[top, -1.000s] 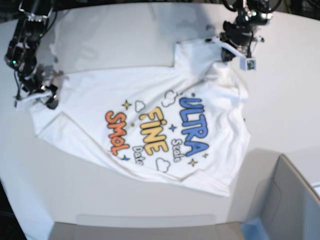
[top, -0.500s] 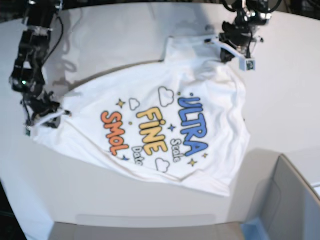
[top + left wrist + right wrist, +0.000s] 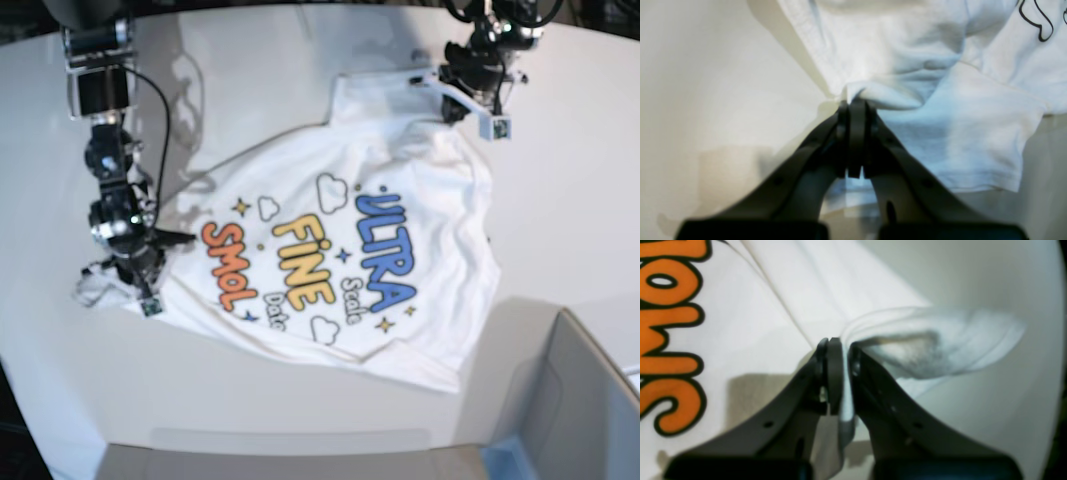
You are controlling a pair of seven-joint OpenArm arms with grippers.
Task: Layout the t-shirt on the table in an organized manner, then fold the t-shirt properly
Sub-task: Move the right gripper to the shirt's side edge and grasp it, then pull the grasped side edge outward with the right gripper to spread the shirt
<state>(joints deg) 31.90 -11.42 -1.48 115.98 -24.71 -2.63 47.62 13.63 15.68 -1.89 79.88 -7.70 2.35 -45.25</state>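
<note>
Where the table (image 3: 560,130) curves along its near edge, spread print-up: the t-shirt (image 3: 330,250), white, crumpled rather than flat, hem toward the left, body slanting up to the far edge. Orange "SMOL", yellow "FINE" and blue "ULTRA" lettering across the chest, with clouds and stars around. Beyond the near right corner, just off the tabletop: a grey box (image 3: 580,400).

Toward the left edge, low over the cloth: the right gripper (image 3: 135,285), jaws pressed nearly together on a fold of the shirt's edge. Seen from the right wrist camera, right gripper (image 3: 840,346) pinching a thin band of white fabric between dark fingers (image 3: 835,373), a bunched hem corner bulging past the tips, orange letters of the t-shirt (image 3: 740,323) at the left, bare table (image 3: 990,280) beyond.

At the far edge, toward the right: the left gripper (image 3: 470,95), clamped on the shirt's far corner. From the left wrist camera, left gripper (image 3: 855,103) with fingers (image 3: 857,140) fully together, nipping a gathered peak of the t-shirt (image 3: 957,133); sleeve with stitched hem lying to the right, bare table (image 3: 706,83) to the left.
</note>
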